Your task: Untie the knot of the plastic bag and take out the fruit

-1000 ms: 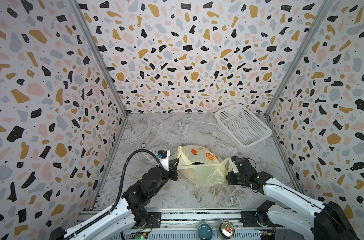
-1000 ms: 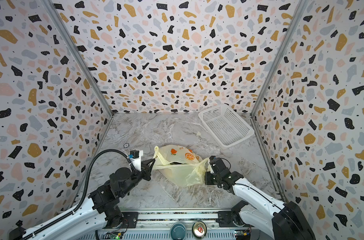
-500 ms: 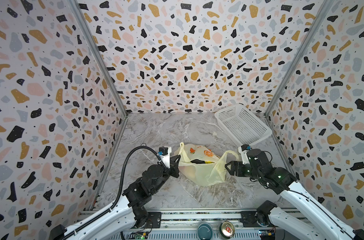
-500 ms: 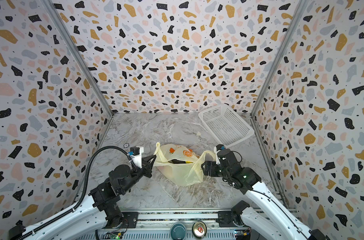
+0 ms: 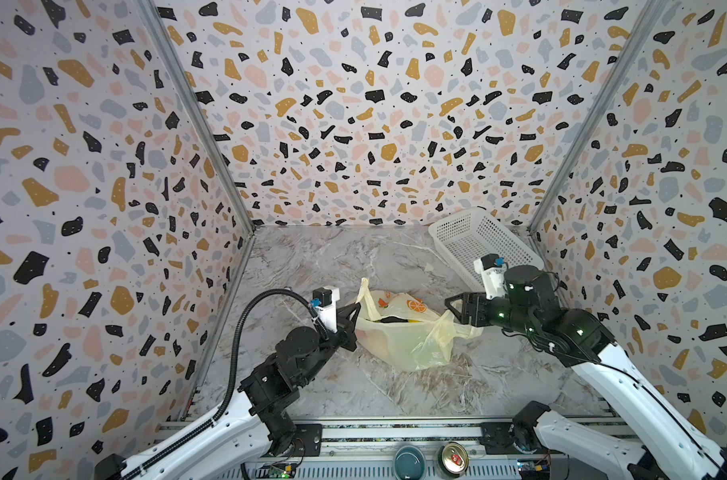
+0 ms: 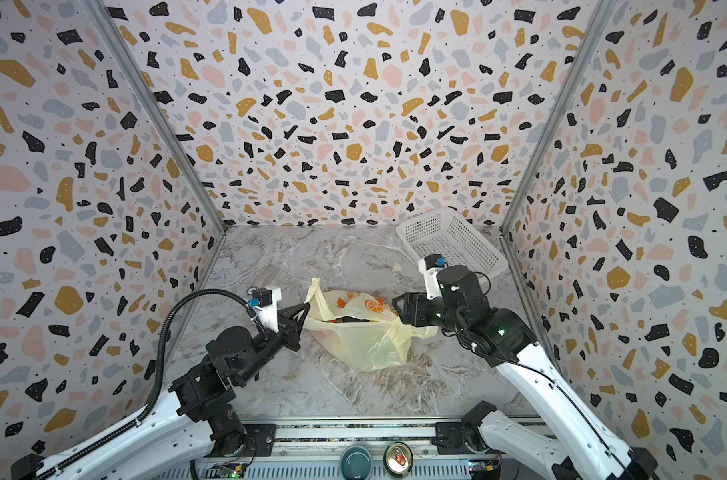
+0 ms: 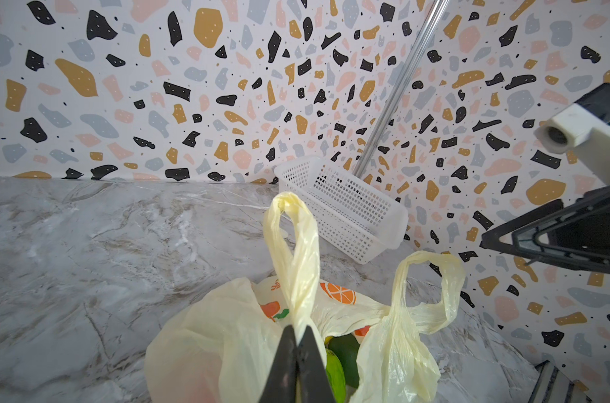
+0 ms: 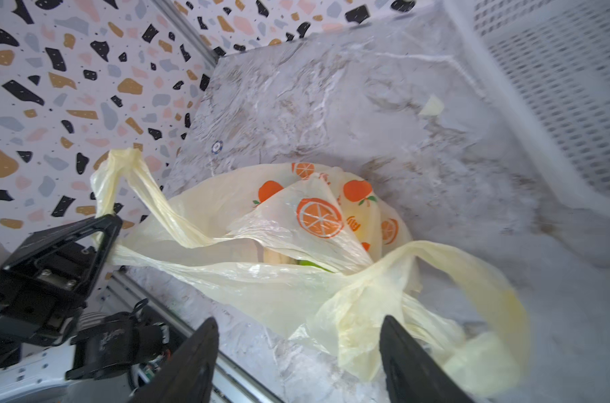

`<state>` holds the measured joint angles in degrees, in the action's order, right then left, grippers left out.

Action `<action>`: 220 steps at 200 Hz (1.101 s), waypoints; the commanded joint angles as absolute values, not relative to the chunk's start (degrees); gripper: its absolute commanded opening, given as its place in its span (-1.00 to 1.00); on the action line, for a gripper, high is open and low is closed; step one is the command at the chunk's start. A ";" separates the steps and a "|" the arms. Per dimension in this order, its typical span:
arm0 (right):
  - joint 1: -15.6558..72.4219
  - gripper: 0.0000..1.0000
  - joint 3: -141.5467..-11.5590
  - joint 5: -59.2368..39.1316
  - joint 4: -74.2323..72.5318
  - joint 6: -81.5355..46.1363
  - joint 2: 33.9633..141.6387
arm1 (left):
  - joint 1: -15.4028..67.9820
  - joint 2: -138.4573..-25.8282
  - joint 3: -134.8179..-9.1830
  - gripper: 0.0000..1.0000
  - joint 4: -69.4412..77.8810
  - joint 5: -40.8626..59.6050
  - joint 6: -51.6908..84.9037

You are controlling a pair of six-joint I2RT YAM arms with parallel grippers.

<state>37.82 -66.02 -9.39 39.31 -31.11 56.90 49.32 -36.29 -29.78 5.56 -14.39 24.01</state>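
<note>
On the marble table (image 5: pixel 311 257), left pincer (image 7: pixel 298 335) clamps the nine-o'clock handle (image 7: pixel 296 251) of the plastic bag (image 5: pixel 399 345), right pincer (image 8: pixel 298 318) gapes empty; print lettering (image 8: pixel 354 223) unreadable.

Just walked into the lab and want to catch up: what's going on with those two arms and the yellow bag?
Two robot arms are working on a plastic bag on the marble table. The left gripper is shut on one handle loop, holding it up. The right gripper is open beside the other loop, gripping nothing. The loops are apart, so the knot looks undone. The fruit sits inside the bag; none is out yet.
</note>
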 commanded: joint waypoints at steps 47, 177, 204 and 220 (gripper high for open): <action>51.39 -0.10 -61.99 -11.74 20.81 -27.43 70.85 | 49.82 -34.20 -32.21 -1.00 10.10 -12.44 22.42; 52.31 0.05 -60.48 -16.85 18.94 -27.80 70.68 | 49.83 -34.59 -30.79 -1.00 10.39 -11.96 22.59; 49.79 0.06 -62.62 -18.33 19.65 -25.68 72.86 | 49.82 -34.56 -30.92 -1.00 10.28 -11.87 22.42; 48.98 0.04 -63.12 -19.65 18.62 -24.94 74.14 | 49.81 -34.67 -31.39 -1.00 10.02 -11.82 22.24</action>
